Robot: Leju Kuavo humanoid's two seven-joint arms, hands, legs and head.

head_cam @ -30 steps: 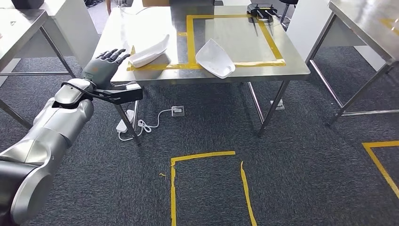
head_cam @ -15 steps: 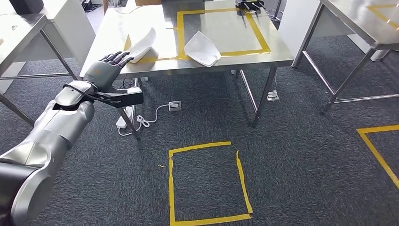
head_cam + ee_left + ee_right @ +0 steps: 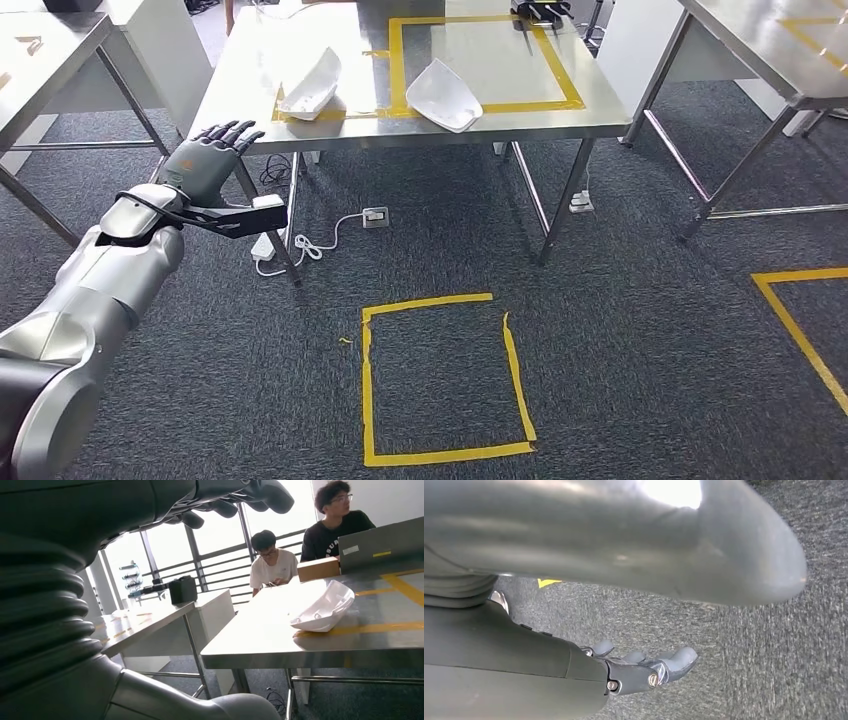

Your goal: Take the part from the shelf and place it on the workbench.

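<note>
A: Part first. Where is it?
B: Two white shell-shaped parts lie on the steel workbench [image 3: 250, 75]. The left part [image 3: 310, 84] sits at the left end of the yellow tape line, near the table's front left corner. The right part [image 3: 444, 95] lies across the front edge of the yellow tape rectangle [image 3: 575, 85]. They're well apart from each other. Neither is touched by a hand.
A: Wrist cam confirms?
B: Left wrist view shows one white part [image 3: 324, 614] resting on the tabletop, curved side down, on a yellow tape stripe.
A: Left hand?
B: Left hand [image 3: 206, 158] is raised in front of the table's front left corner, higher than the tabletop, short of the left part. Fingers stretched out and a little spread, nothing in them.
A: Right hand?
B: Right hand [image 3: 639, 667] shows in the right wrist view, hanging over grey carpet [image 3: 774, 645]. Fingers [image 3: 681, 657] extended with gaps between them, nothing held.
A: Other stuff?
B: Dark object [image 3: 540, 10] at the far edge of the workbench, can't tell what. White power strip and cable [image 3: 300, 250] on the carpet under the table. Yellow tape square [image 3: 445, 380] on the floor in front. More steel tables on both sides. Two people sit behind the table in the left wrist view, with a cardboard box [image 3: 318, 568] and a laptop [image 3: 380, 545] on it
</note>
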